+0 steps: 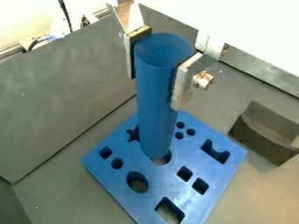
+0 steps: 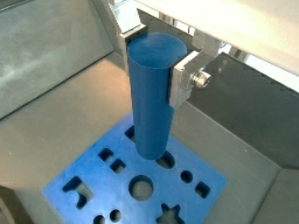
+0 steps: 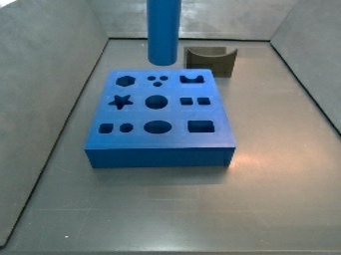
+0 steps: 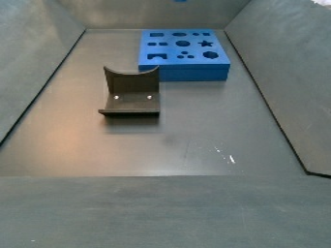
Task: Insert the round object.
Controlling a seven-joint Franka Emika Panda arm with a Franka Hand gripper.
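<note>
Fingers (image 1: pixel 126 48) of the gripper (image 1: pixel 158 54) are closed on the upper end of the round object (image 1: pixel 156 96), one silver plate on each side of it, and both wrist views show the dark pads pressed flat against its wall. The opening between them is only as wide as the peg itself, and nothing else is held.

The round object hangs upright above the blue block (image 1: pixel 228 171), over the middle of it. In one wrist view its lower end seems to be just at or above a round hole, in the other beside an oval one, but it is still well above the block and has not entered a hole. In a side view the peg (image 3: pixel 162 30) comes down from above, and the gripper is out of that picture.

I judge the peg to be stiff and rather light, probably plastic. Its wall is smooth, so it may slip or turn a little between the flat pads if it is pushed against the edge of the hole. The hold near the top is sensible, because the long free part below can go into the hole. But a high hold also lets the lower end swing, so a small tilt could jam it.

A dark curved block (image 3: pixel 210 60) stands on the surface (image 4: pixel 195 145) apart from the blue block, not touched.
</note>
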